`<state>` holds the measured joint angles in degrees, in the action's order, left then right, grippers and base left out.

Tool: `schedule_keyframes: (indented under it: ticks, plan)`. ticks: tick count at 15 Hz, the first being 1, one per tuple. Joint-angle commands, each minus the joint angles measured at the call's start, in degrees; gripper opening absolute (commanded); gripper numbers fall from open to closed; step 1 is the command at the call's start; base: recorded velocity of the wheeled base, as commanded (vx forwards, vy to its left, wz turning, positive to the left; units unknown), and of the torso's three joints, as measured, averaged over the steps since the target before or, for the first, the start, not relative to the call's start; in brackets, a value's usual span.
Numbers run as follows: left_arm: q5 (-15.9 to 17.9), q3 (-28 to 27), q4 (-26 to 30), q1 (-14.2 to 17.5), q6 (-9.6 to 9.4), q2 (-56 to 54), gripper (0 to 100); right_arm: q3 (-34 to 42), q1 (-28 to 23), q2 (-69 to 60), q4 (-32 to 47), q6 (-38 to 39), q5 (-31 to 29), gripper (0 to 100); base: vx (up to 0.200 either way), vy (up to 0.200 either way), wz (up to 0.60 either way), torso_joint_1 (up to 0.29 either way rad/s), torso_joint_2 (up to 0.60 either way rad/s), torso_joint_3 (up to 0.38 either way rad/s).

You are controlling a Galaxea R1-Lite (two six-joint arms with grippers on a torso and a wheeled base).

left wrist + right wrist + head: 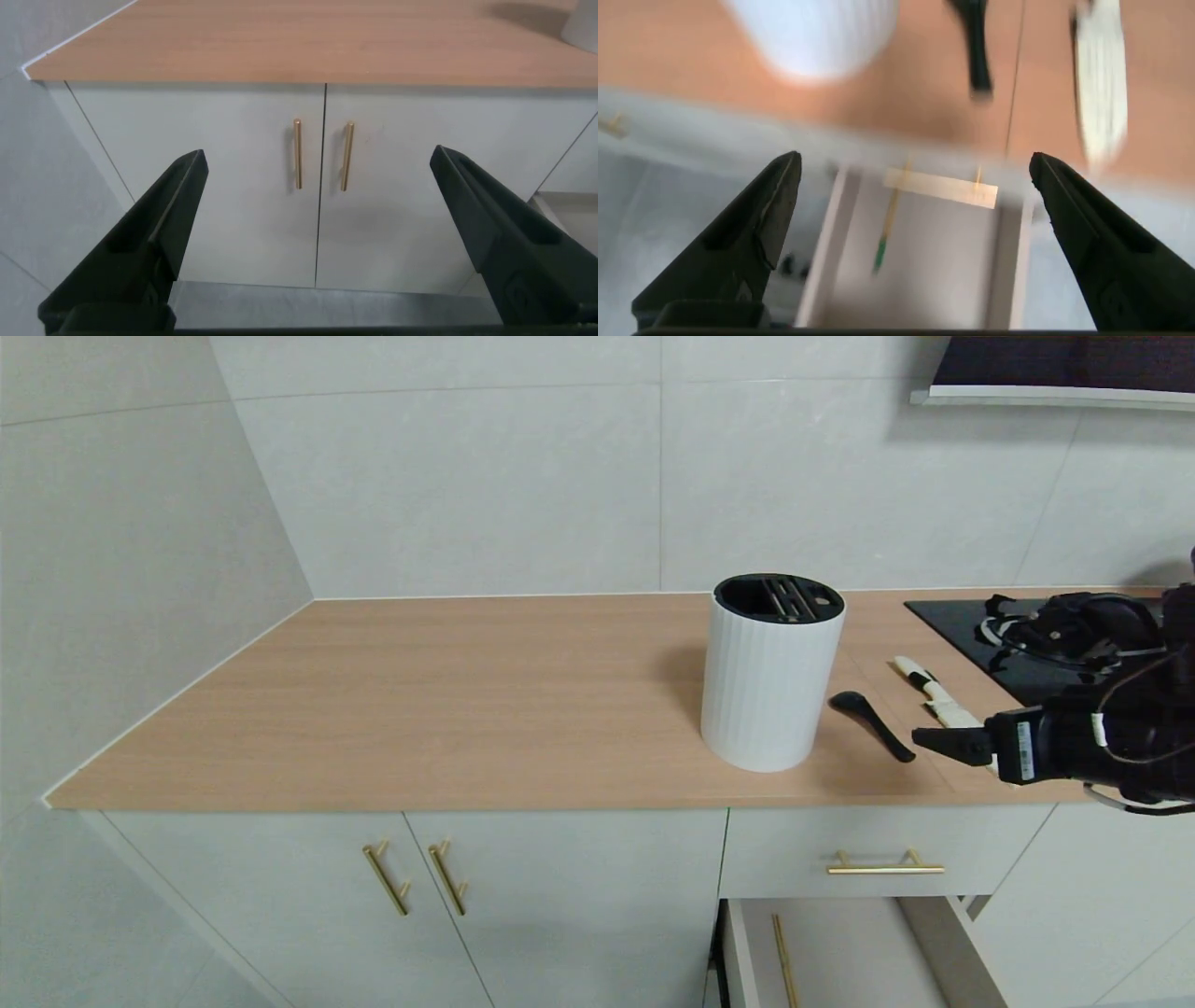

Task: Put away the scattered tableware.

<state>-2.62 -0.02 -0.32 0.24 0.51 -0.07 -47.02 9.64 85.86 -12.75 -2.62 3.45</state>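
Note:
A black spoon (871, 711) lies on the wooden counter (467, 700), right of a white ribbed utensil holder (771, 674) with a black slotted top. A white-handled knife (934, 695) lies further right. My right gripper (943, 744) hovers open over the counter's front edge, just right of the spoon's handle end. The right wrist view has that gripper (915, 252) empty, with the spoon (976, 47), the knife (1102, 84) and the holder (817, 33) beyond it. My left gripper (318, 243) is open and empty, low in front of the cabinet doors (318, 177).
A drawer (840, 952) stands pulled out under the counter's right part, with a thin gold stick (782, 957) inside, also seen as a stick (882, 233) in the right wrist view. A black stove (1018, 635) sits at the far right. The counter's left half is bare wood.

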Motion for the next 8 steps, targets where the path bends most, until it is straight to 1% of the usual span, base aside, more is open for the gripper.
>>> schedule_keyframes:
  ticks: [1,2,4,5,8]
  plan:
    - [0.0,0.0,0.0,0.0,0.02,0.1,100,-1.6,-3.9,12.1,-6.7,-3.3,4.5,100,0.0,0.0,0.0,0.0,0.0,0.0]
    - [0.0,0.0,0.0,0.0,0.02,0.1,100,-4.1,-4.3,16.8,-9.7,-3.4,4.9,100,0.0,0.0,0.0,0.0,0.0,0.0]
    - [0.0,0.0,0.0,0.0,0.02,0.1,100,-7.8,-5.1,22.7,-11.3,-3.2,5.1,100,0.0,0.0,0.0,0.0,0.0,0.0]
    - [0.0,0.0,0.0,0.0,0.02,0.1,100,-8.2,-5.2,24.3,-12.2,-3.2,4.9,100,0.0,0.0,0.0,0.0,0.0,0.0]
    - [0.0,0.0,0.0,0.0,0.02,0.1,100,-8.2,-6.3,28.1,-18.4,-2.1,4.8,100,0.0,0.0,0.0,0.0,0.0,0.0]
